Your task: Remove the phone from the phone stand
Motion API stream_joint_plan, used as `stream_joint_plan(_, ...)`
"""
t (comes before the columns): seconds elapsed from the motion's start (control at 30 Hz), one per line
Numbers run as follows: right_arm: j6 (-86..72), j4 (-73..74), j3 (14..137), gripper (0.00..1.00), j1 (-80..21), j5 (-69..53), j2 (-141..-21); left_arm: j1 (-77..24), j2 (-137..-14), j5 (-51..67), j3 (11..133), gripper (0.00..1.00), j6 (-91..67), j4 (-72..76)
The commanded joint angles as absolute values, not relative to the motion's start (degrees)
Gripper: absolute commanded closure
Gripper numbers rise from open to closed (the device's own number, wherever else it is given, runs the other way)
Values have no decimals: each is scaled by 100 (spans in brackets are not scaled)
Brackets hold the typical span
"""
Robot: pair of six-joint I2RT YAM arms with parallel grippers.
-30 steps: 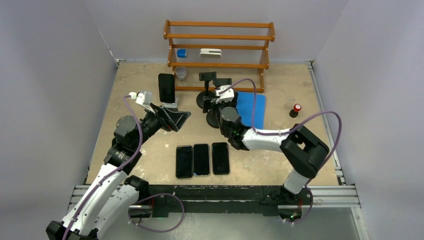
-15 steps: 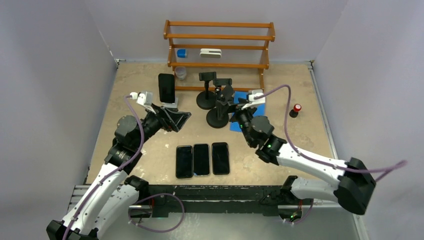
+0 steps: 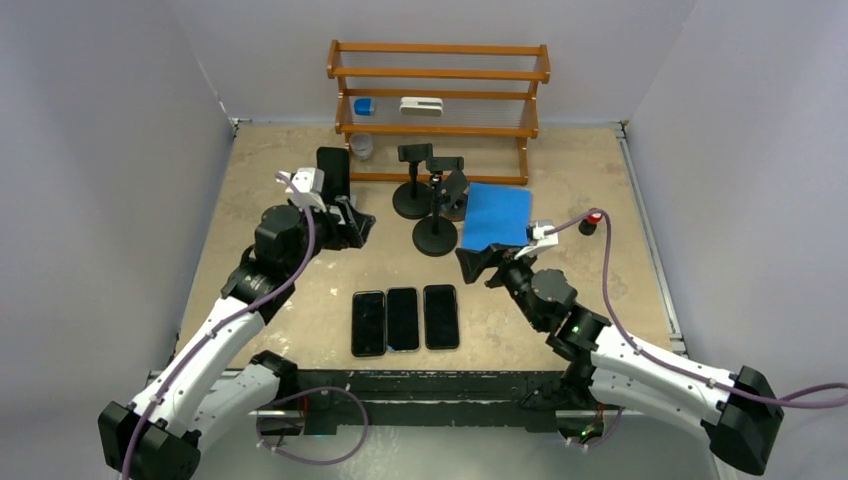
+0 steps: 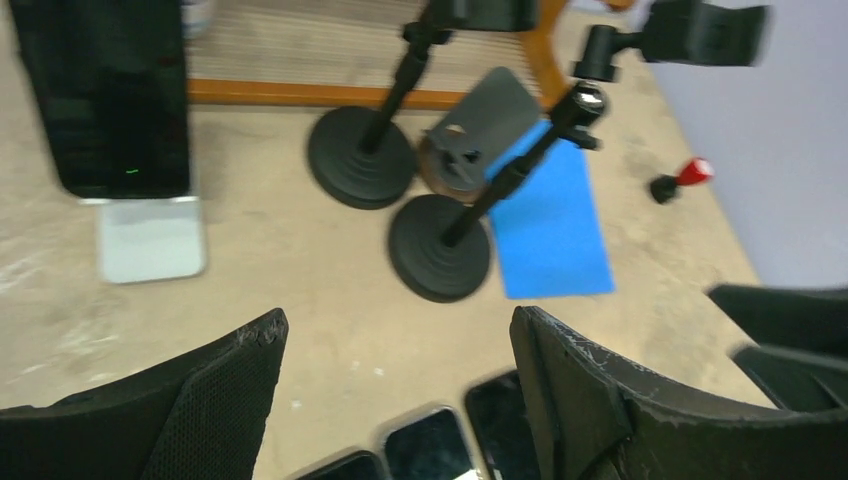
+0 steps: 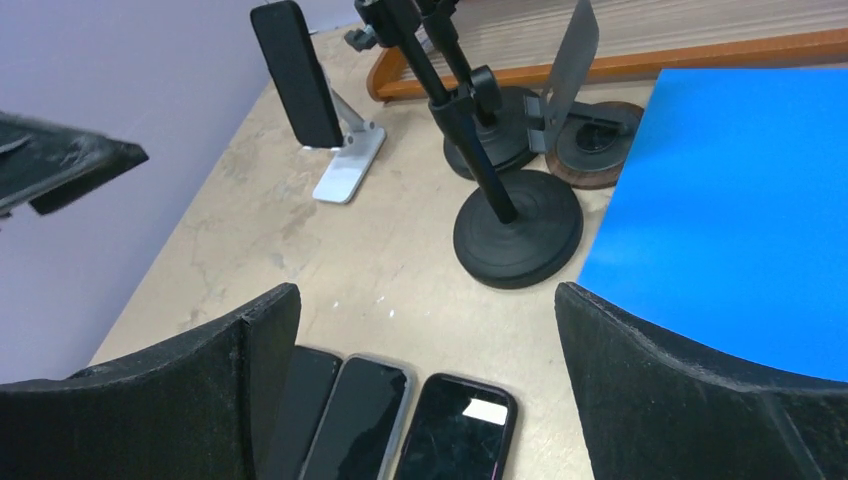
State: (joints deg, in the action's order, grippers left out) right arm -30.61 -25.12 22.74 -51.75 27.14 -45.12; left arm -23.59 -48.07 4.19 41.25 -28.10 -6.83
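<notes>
Overhead, the phone [image 3: 333, 174] is a black slab standing nearly upright at the far left of the bench [image 3: 620, 300], just in front of the wooden rack [image 3: 438, 128]. The left hand [image 3: 354, 227] hovers close beside it; the right hand [image 3: 479, 262] hangs near the blue mat [image 3: 497, 215].

From the left wrist, the phone [image 4: 105, 95] shows a dark screen with one tiny green dot, its lower edge seated in the pale silver phone stand [image 4: 150, 238]. The left hand [image 4: 398, 330] is spread wide and holds nothing.

From the right wrist, the phone [image 5: 295, 72] leans back on the phone stand [image 5: 350, 165], well apart from the right hand [image 5: 428, 300], which gapes wide and empty above three flat phones [image 5: 400, 420].
</notes>
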Motion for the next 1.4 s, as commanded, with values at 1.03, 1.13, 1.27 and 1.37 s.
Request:
stream_joint_plan(1.03,-3026,-2755,2053,2,-5203,1648,-3661,-668,-8212,402,5148,4,-1850,825)
stream_joint_plan(1.13,-3022,-2681,2052,2,-5203,1669,-3613,-668,-8398,220,5087,4,-2027,1143)
stream_joint_plan(1.27,-3030,-2626,2000,2,-5203,1713,-3472,-668,-8609,96,5065,4,-2010,1452)
stream_joint_plan(1.37,-3024,-2644,1986,2,-5201,1723,-3460,-668,-8789,16,5135,4,-1860,1528)
